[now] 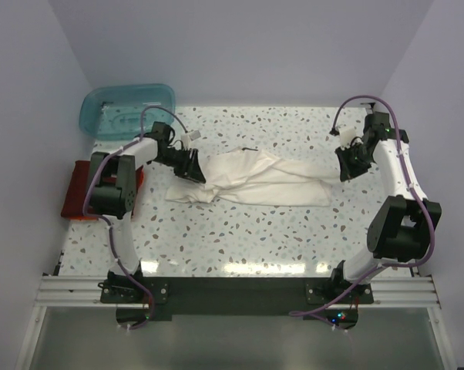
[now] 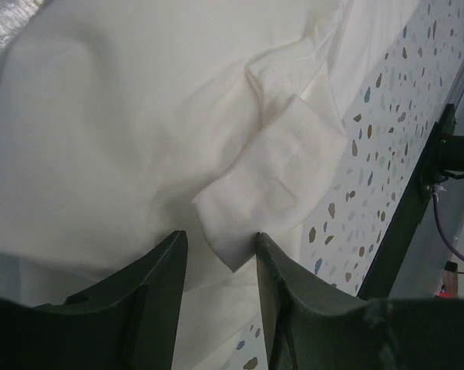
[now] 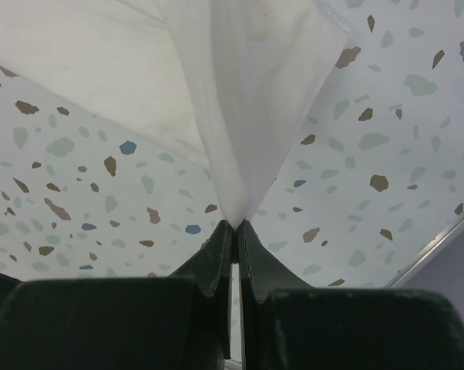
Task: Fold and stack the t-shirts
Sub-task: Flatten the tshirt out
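Observation:
A cream-white t-shirt (image 1: pixel 255 183) lies crumpled across the middle of the speckled table. My left gripper (image 1: pixel 192 166) is at the shirt's left end. In the left wrist view this gripper (image 2: pixel 220 237) is open, and a corner of a sleeve (image 2: pixel 270 181) pokes between its fingertips, touching the right finger (image 2: pixel 274 266). My right gripper (image 1: pixel 346 166) is at the shirt's right end. It is shut (image 3: pixel 236 223) on a pinch of the white cloth (image 3: pixel 247 100), which rises taut off the table. A dark red folded t-shirt (image 1: pixel 76 193) lies at the left edge, partly under the left arm.
A translucent teal tub (image 1: pixel 128 108) stands at the back left corner. Purple walls close in the table at the back and both sides. The black rail (image 1: pixel 232 289) with both arm bases runs along the near edge.

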Motion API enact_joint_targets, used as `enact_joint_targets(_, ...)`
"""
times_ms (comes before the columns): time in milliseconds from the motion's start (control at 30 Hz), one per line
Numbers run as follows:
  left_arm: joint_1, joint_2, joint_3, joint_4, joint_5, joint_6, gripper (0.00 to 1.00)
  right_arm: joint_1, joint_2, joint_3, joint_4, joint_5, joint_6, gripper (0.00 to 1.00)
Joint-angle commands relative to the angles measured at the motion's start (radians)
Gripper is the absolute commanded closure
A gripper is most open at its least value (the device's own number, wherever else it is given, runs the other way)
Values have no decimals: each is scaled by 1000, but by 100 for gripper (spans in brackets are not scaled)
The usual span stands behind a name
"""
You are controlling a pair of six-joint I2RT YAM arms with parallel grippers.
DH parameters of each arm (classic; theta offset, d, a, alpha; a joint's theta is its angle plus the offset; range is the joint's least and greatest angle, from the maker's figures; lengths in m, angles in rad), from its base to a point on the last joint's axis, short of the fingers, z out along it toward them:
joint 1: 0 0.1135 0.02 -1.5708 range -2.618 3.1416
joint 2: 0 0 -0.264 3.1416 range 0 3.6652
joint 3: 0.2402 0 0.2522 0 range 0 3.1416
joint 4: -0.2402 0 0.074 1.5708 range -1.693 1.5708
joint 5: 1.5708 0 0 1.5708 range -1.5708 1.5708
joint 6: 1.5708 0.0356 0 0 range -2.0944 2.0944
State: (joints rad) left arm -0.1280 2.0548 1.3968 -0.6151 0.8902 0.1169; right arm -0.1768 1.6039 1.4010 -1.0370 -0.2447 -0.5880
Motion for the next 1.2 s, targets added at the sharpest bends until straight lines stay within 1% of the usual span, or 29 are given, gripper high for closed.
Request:
enact_joint_targets(0,-13,4,-4,29,42,-22,56,2,4,21,-18,5,-18,100)
enact_joint_targets(67,-18,1,-7,40,55,-29,58,2,5,21,-21,5,-18,100)
enact_joint_targets(167,-24,-12,-18,58,75,-34,65,3,11,21,-26,4,-19,100)
enact_joint_targets(200,-24,-21,-19,63,79,-37,72,2,13,24,-28,2,-21,100)
enact_joint_targets(267,-24,-30,-18,75,73,-40,84,2,16,27,-29,2,-22,100)
enact_joint_targets(300,-24,-45,-16,78,66,-40,95,3,17,29,-28,2,-24,100)
enact_joint_targets(333,-21,-56,-10,84,55,-37,99,2,19,30,-26,4,-24,100)
enact_joint_targets(433,-6,-97,27,81,-3,-23,100,3,22,42,-23,4,-24,100)
enact_joint_targets(567,8,-131,129,35,-103,26,100,2,34,62,-12,4,-26,100)
enact_joint_targets(733,10,-165,215,8,-194,88,100,3,56,111,17,1,-10,100)
enact_joint_targets(800,10,-179,287,3,-253,107,100,2,60,174,34,4,5,100)
enact_joint_targets(833,10,-182,350,3,-279,124,100,2,67,200,52,8,11,100)
enact_joint_targets(867,13,-188,384,5,-331,130,100,2,68,258,63,13,19,100)
enact_joint_targets(933,19,-189,454,17,-370,139,100,2,73,320,110,28,48,100)
enact_joint_targets(967,28,-188,528,23,-401,139,100,2,74,384,127,31,60,100)
enact_joint_targets(1033,37,-189,596,49,-421,139,100,2,76,447,187,39,103,100)
enact_joint_targets(1067,41,-194,647,63,-439,139,100,2,79,510,207,41,118,100)
enact_joint_targets(1133,44,-206,680,123,-454,136,100,3,86,574,253,44,160,100)
enact_joint_targets(1167,44,-222,703,147,-471,133,100,2,91,633,268,45,172,100)
